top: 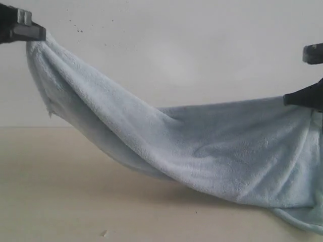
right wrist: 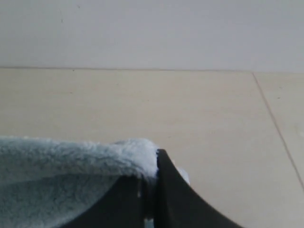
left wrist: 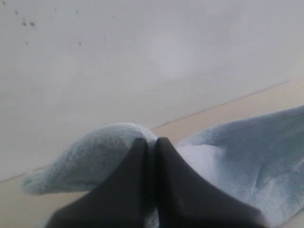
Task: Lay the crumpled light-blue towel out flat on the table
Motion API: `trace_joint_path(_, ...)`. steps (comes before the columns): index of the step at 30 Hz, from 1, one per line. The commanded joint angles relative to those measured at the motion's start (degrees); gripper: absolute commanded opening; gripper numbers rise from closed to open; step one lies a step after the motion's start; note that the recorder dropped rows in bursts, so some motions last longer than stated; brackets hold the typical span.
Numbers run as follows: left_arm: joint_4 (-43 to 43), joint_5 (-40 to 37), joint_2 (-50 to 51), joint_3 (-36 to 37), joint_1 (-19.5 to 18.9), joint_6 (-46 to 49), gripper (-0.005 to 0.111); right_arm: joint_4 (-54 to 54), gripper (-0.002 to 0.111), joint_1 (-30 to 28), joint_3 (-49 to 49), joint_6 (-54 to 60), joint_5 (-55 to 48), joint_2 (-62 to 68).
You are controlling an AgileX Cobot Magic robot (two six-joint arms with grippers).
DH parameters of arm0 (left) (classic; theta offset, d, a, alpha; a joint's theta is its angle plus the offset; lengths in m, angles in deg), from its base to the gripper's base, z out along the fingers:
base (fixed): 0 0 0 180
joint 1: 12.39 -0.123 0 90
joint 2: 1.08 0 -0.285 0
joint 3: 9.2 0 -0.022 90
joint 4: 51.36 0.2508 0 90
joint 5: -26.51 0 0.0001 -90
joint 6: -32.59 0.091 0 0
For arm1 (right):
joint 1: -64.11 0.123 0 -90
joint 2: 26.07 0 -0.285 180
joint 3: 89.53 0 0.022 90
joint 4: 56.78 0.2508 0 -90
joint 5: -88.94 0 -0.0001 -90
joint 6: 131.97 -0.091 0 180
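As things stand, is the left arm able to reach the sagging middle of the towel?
Probably not: the left pincer is shut on a raised towel corner, away from the sag; it would have to let go first.

A bare robot lab: plain beige table (top: 60,201) beneath the left gripper (top: 41,34), blank speckled white wall (top: 176,50) behind it

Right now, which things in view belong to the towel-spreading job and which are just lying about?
Job: pale light-blue fluffy terry towel; smooth beige table; left claw and right claw, both shut on the towel.
Lying about: small pale speck on the table; white speckled wall.
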Motion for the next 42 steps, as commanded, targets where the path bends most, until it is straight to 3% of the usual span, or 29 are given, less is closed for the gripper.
trace_joint_path(1,6.05,0.97,-7.97,1.92,-0.26,-6.17,0.004,1.14,0.000,-0.86,0.23,5.38,-6.86,-6.36)
trace_joint_path(6,15.97,1.49,-16.40,6.32,-0.26,-12.01,0.004,2.08,0.000,-0.87,0.23,9.37,-12.44,-13.78)
trace_joint_path(9,20.33,1.37,-21.33,9.40,-0.26,-14.77,0.004,8.00,0.000,-0.87,0.23,17.62,-16.00,-19.72)
trace_joint_path(13,21.27,1.37,-28.33,13.66,-0.26,-15.79,0.004,15.20,0.000,-0.87,0.23,26.35,-21.23,-28.83)
trace_joint_path(18,21.27,1.01,-37.75,17.21,-0.26,-16.52,0.004,16.62,0.000,-0.51,0.23,28.78,-24.25,-39.51)
trace_joint_path(25,23.63,-2.08,-46.96,19.99,-0.11,-17.36,0.004,16.87,0.000,5.66,0.23,35.12,-27.91,-50.83)
trace_joint_path(33,23.48,3.75,-39.89,31.61,-0.11,-17.36,0.004,11.64,0.000,9.41,-1.09,35.54,-28.82,-45.21)
trace_joint_path(37,18.62,9.50,-31.49,37.50,-0.11,-17.36,0.004,13.67,0.000,9.41,-5.83,35.54,-25.19,-33.85)
trace_joint_path(42,15.84,16.39,-19.61,39.52,-0.11,-15.41,0.004,12.71,0.000,9.41,-9.35,35.54,-18.96,-18.10)
